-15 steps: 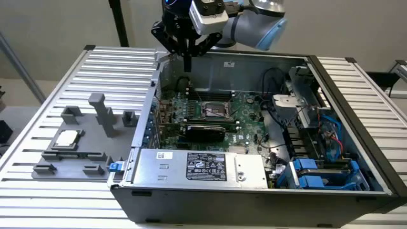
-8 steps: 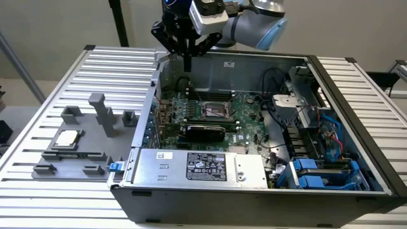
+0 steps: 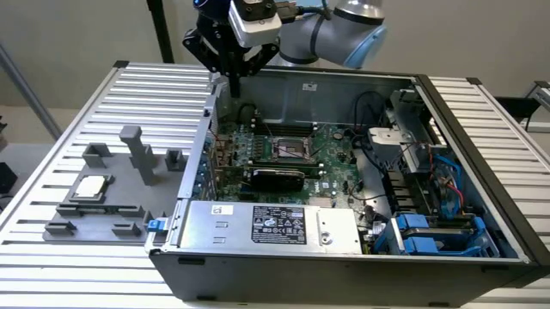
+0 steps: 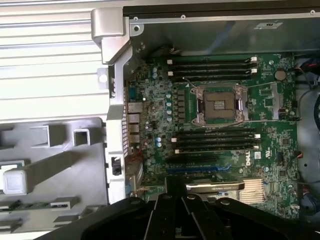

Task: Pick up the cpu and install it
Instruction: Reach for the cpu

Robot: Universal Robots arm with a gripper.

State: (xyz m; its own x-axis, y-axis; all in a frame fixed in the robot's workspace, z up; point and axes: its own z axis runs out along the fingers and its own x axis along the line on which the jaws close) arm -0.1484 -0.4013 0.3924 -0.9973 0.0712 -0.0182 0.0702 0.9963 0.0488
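Observation:
The cpu (image 3: 89,187), a small square chip with a pale metal top, lies flat on the grey fixture plate (image 3: 103,219) at the exterior view's left, outside the computer case. My gripper (image 3: 234,87) hangs high over the case's rear left corner, far from the chip, shut with nothing between its fingers. In the wrist view the gripper (image 4: 182,222) shows its dark fingers pressed together. The open motherboard socket (image 3: 288,149) sits mid-board, its dark framed square (image 4: 220,104) bare inside.
The open computer case (image 3: 481,212) holds a power supply (image 3: 275,228), a graphics card (image 3: 275,175), cables and blue drive bays (image 3: 434,235). Grey upright blocks (image 3: 138,154) stand on the fixture. The ribbed metal table (image 3: 154,77) runs around both.

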